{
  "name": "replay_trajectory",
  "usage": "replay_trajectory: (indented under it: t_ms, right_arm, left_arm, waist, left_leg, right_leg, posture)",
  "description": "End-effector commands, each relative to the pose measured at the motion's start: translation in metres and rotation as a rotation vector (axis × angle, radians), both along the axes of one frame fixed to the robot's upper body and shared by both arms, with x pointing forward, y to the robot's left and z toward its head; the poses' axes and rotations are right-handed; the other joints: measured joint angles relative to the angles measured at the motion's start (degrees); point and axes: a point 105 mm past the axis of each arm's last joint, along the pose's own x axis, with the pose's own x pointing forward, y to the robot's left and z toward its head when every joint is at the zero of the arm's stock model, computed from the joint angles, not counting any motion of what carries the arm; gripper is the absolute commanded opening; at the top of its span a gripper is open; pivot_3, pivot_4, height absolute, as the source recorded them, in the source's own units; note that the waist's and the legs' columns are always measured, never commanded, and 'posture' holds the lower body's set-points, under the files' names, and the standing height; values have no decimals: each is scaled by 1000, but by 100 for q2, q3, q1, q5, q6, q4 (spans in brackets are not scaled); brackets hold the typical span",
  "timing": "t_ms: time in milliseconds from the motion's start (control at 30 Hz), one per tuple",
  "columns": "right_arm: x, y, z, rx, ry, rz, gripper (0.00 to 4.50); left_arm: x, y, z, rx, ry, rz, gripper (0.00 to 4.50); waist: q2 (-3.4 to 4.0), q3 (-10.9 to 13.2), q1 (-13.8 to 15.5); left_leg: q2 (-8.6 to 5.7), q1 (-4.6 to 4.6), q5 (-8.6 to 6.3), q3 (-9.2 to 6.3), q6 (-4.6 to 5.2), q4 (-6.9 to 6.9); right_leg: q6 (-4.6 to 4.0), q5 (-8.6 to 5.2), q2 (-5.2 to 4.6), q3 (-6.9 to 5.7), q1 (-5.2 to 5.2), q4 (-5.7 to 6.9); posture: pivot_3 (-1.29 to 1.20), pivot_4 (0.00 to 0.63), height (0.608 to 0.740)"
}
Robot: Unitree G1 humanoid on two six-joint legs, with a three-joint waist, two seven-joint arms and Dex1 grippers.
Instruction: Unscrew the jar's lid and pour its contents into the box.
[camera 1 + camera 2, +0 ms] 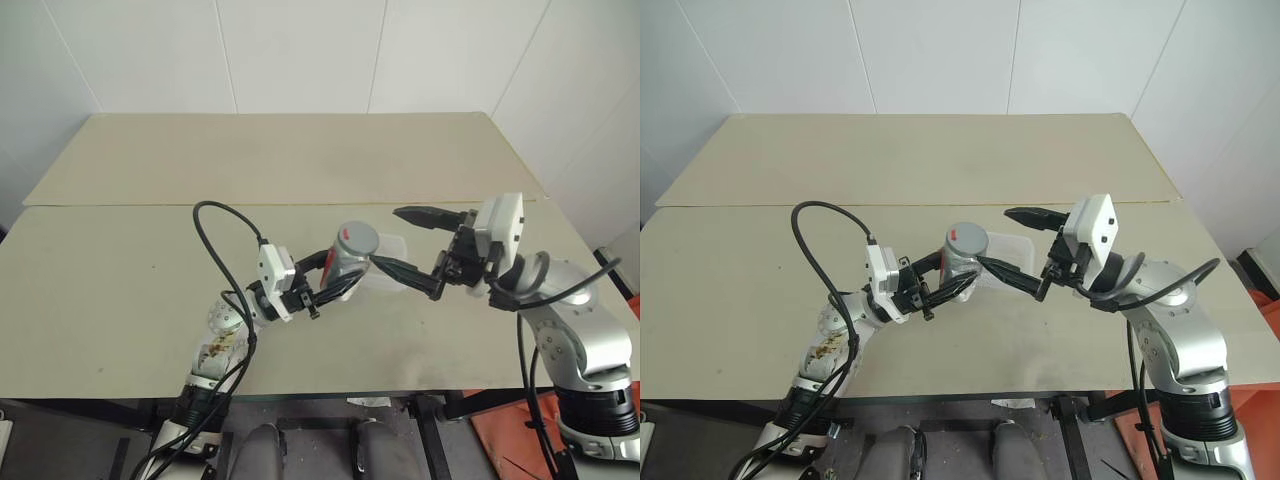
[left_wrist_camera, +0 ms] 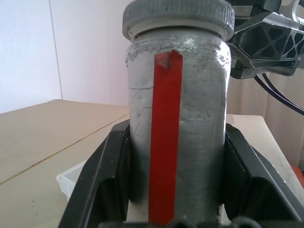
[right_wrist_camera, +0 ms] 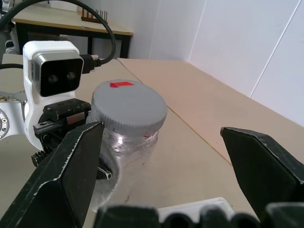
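Presently on view, item by item.

Worktop (image 1: 150,300): pale beige board surface with a seam running across it, standing against white walls.

Jar (image 1: 345,262): small silvery cylinder with a red stripe down its side, held upright above the worktop near the middle of the scene. The left wrist view shows the stripe facing that camera and the body wedged between two black fingers (image 2: 102,185).

Lid (image 1: 356,237): round grey cap with a ribbed edge and a small red mark on top, seated on the jar.

Left end effector (image 1: 335,275): clamped tight on the jar's body, gripping it from the robot's left side.

Right end effector (image 1: 405,243): spread wide and holding nothing. One black finger stops short of the lid on the far side, the other comes in on the near side at about the jar's shoulder. Whether that near finger touches the jar I cannot tell.

Box (image 1: 392,262): shallow, clear plastic, rounded corners, lying on the worktop just behind and to the right of the jar, partly hidden by the right end effector's lower finger.

Contents: not discernible through the jar's wall.
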Motion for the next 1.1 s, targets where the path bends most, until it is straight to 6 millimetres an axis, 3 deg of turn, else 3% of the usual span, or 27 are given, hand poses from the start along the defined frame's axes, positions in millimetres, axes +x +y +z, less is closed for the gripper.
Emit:
replay_trajectory:
  t_ms: [33,233,467,733,1100]
  right_arm:
    - [-1,-12,13,1,-74,-47,4500]
    - [-1,-19,14,-6,-75,-68,4500]
    - [-29,-3,23,28,21,116,4500]
    - [-12,24,20,71,59,120,4500]
    - [-6,37,14,87,93,176,4500]
  left_arm:
    - [-1,0,11,-25,-48,-11,2090]
    - [1,-1,11,-23,-51,-10,2090]
    - [0,-3,10,-16,-61,-10,2090]
    - [-2,-6,11,-19,-73,-18,2090]
    - [-4,-7,13,-33,-86,-8,2090]
  waist:
    - [0,0,1]
    - [0,0,1]
    - [0,0,-8]
    - [0,0,-9]
    - [0,0,5]
  left_leg:
    - [0,0,0,0,0,0]
    - [0,0,0,0,0,0]
    - [0,-2,0,0,0,-1]
    - [0,3,0,-1,0,1]
    - [0,-6,0,0,0,-1]
  right_leg:
    - [0,0,0,0,0,0]
    - [0,0,0,0,0,0]
    - [0,0,-1,0,0,-3]
    - [-3,1,1,1,1,1]
    - [-6,5,-1,0,-1,-7]
  posture:
    - [0,150,740]
    - [0,150,740]
    - [0,150,740]
    - [0,150,740]
    - [0,150,740]
